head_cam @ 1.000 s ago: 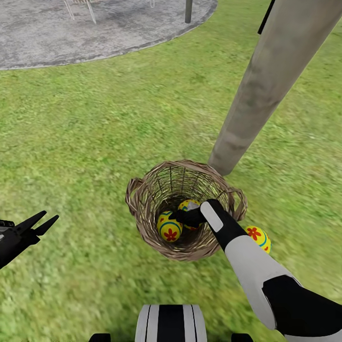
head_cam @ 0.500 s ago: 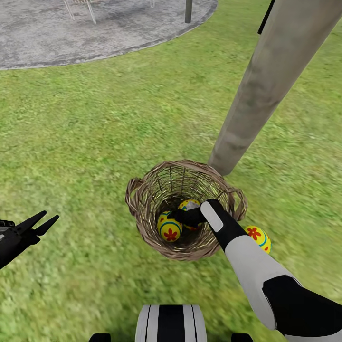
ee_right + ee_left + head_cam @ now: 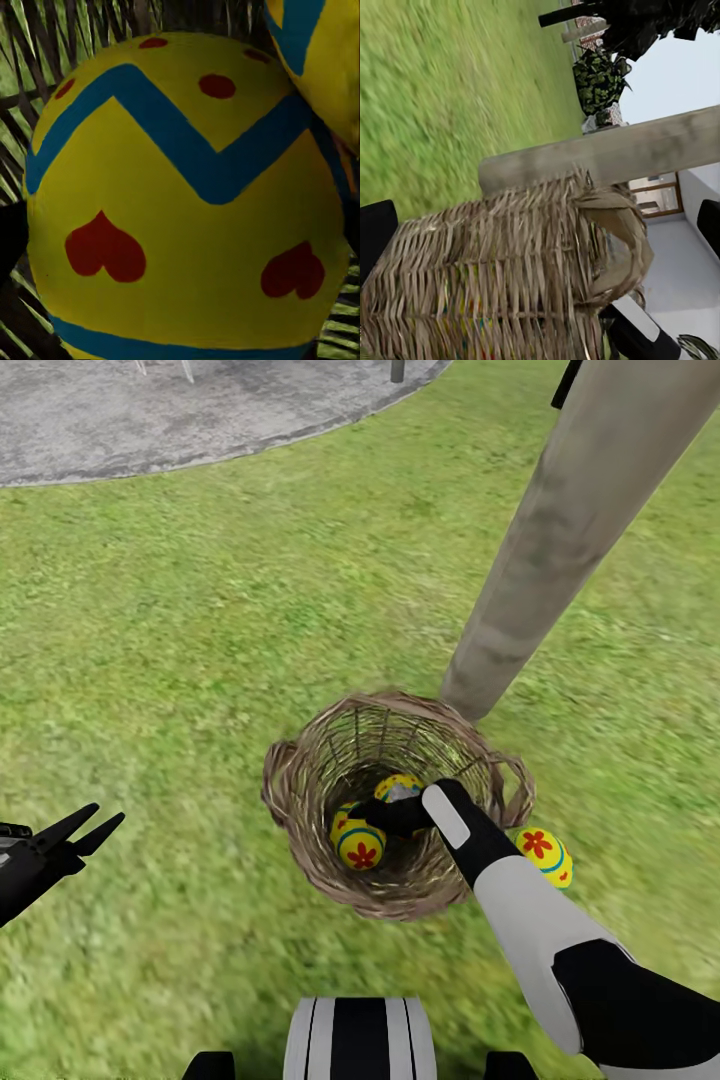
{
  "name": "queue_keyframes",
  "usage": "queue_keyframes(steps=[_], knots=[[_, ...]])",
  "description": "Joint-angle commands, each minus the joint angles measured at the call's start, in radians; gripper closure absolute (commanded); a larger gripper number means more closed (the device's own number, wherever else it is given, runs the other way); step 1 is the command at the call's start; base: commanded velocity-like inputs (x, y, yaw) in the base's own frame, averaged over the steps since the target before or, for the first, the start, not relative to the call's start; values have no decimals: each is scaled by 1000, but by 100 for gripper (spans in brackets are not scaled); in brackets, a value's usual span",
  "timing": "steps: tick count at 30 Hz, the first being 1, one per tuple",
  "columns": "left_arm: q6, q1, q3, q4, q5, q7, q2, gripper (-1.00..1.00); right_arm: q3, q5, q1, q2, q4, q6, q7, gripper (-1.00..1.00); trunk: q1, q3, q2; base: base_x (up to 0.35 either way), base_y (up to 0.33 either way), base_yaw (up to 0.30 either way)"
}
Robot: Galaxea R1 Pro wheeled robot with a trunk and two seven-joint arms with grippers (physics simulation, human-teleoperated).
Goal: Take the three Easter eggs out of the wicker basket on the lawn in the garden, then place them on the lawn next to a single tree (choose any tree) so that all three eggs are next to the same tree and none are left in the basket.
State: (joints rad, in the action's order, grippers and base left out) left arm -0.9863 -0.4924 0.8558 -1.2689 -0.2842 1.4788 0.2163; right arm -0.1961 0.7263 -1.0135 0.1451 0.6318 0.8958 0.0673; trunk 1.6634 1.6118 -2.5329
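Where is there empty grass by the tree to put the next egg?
Bare lawn lies left of the tree, between the patio and the basket. Right of the trunk is grass too. It is crowded by the basket's right side, where one egg lies beside the right arm.

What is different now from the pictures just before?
Not much. The whole head view slid a little, so the camera moved, not the things. The right gripper still reaches into the basket at the two eggs inside. The third egg still lies on the grass by the tree trunk. The left gripper stays open.
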Motion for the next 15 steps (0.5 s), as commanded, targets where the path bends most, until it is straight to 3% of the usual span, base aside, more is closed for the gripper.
queue_keyframes(steps=[1,6,7,15], knots=[[0,0,0,-1,1,0,0,-100,1,-2,0,-1,-1,0,0,-100,1,4,0,0,0,0],[0,0,0,0,0,0,0,-100,1,-2,1,-1,-2,0,0,-100,1,12,-1,0,0,0],[0,0,0,0,-2,0,0,-100,1,-2,1,-1,-2,0,0,100,1,12,-1,0,0,0],[0,0,1,0,-3,0,0,-100,1,-2,1,-1,-6,1,0,100,3,23,-1,0,0,0]])
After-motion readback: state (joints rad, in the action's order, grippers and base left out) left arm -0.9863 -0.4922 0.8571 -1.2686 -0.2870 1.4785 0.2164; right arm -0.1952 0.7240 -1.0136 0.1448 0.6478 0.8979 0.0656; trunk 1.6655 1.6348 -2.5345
